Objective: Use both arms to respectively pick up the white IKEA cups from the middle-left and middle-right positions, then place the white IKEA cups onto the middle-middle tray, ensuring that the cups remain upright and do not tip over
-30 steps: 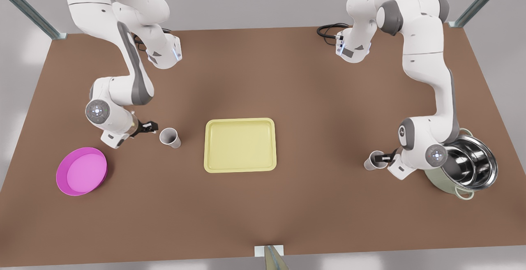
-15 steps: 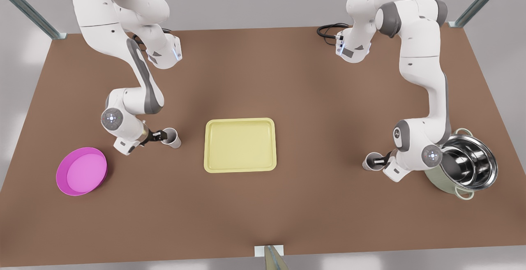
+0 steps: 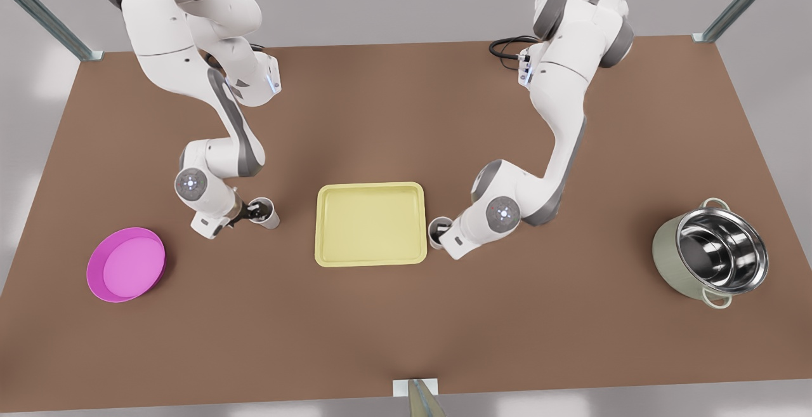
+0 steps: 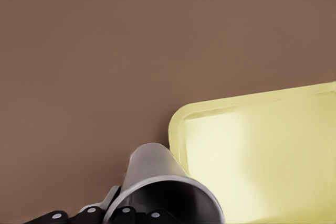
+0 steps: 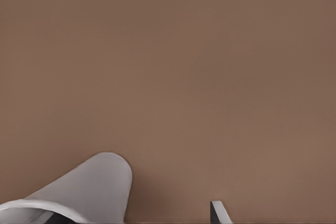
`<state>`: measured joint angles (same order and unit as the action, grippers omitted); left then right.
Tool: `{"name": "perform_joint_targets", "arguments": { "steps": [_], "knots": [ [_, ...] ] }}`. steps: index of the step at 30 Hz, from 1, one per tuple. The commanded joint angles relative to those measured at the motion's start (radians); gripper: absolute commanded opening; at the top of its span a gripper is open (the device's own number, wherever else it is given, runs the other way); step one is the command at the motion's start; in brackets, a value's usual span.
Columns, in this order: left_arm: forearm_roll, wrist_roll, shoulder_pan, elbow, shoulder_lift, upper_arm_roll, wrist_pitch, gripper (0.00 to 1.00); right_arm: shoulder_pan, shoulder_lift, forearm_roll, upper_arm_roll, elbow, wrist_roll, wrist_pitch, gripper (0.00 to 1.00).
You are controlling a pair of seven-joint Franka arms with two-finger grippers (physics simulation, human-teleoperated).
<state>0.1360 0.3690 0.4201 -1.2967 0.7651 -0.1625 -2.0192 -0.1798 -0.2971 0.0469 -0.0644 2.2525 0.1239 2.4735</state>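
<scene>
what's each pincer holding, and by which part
Left pincer grips a white cup by its rim, beside the tray. Right pincer is at the other cup's rim; a hold cannot be told.

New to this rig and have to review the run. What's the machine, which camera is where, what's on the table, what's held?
It is a simulator render of two white robot arms, each ending in a small two-finger gripper. The front view looks down at the brown table. The other two pictures come from cameras on each arm's wrist. On the table are a yellow tray, a pink dish and a green pot. The left gripper is at the rim of the left cup. The right gripper appears to hold the right cup just beside the tray.
</scene>
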Motion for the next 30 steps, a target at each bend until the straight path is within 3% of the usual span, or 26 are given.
{"name": "perform_joint_targets", "arguments": {
  "steps": [1,4,8,12,13,14,16,17,20,21,26,28,30],
  "knots": [
    [0.001,0.672,0.035,0.013,0.016,0.0,-0.085,0.23,0.002,-0.002,0.001,0.0,0.025,0.011,0.087,1.0],
    [0.002,0.748,0.089,0.085,0.069,0.0,-0.085,0.23,0.002,-0.01,0.001,0.0,0.027,0.011,0.093,0.99],
    [0.004,0.749,0.12,0.096,0.112,0.0,-0.113,0.23,-0.001,-0.01,0.001,0.0,0.025,0.029,0.093,0.47],
    [0.007,0.746,0.123,0.091,0.129,-0.009,-0.131,0.24,-0.009,-0.01,0.001,0.002,0.012,0.028,0.09,0.34],
    [0.007,0.746,0.123,0.091,0.134,-0.011,-0.131,0.27,-0.021,-0.01,0.001,0.003,0.01,0.026,0.09,0.3],
    [0.007,0.743,0.123,0.089,0.135,-0.011,-0.131,0.41,-0.027,-0.008,-0.001,0.003,0.007,0.025,0.09,0.27],
    [0.007,0.742,0.12,0.089,0.135,-0.011,-0.131,0.72,-0.03,0.007,-0.001,0.023,-0.01,0.026,0.082,0.24],
    [0.008,0.743,0.12,0.089,0.134,-0.012,-0.131,0.82,-0.03,0.015,-0.001,0.037,-0.024,0.026,0.081,0.24],
    [0.008,0.746,0.117,0.088,0.131,-0.015,-0.13,0.9,-0.03,0.019,-0.001,0.106,-0.106,0.034,0.073,0.23],
    [0.008,0.745,0.109,0.085,0.131,-0.028,-0.124,1.0,-0.032,0.012,-0.002,0.133,-0.14,0.036,0.074,0.23],
    [0.007,0.751,0.095,0.066,0.063,-0.028,-0.007,1.0,-0.058,-0.085,-0.002,0.222,-0.272,0.04,0.097,0.22],
    [0.002,0.731,0.014,0.068,-0.058,-0.028,0.25,1.0,-0.059,-0.128,0.002,0.27,-0.301,0.04,0.105,0.22],
    [-0.122,0.436,-0.124,0.068,-0.213,-0.028,0.649,1.0,-0.066,-0.151,0.002,0.298,-0.303,0.04,0.108,0.22]
  ]
}}
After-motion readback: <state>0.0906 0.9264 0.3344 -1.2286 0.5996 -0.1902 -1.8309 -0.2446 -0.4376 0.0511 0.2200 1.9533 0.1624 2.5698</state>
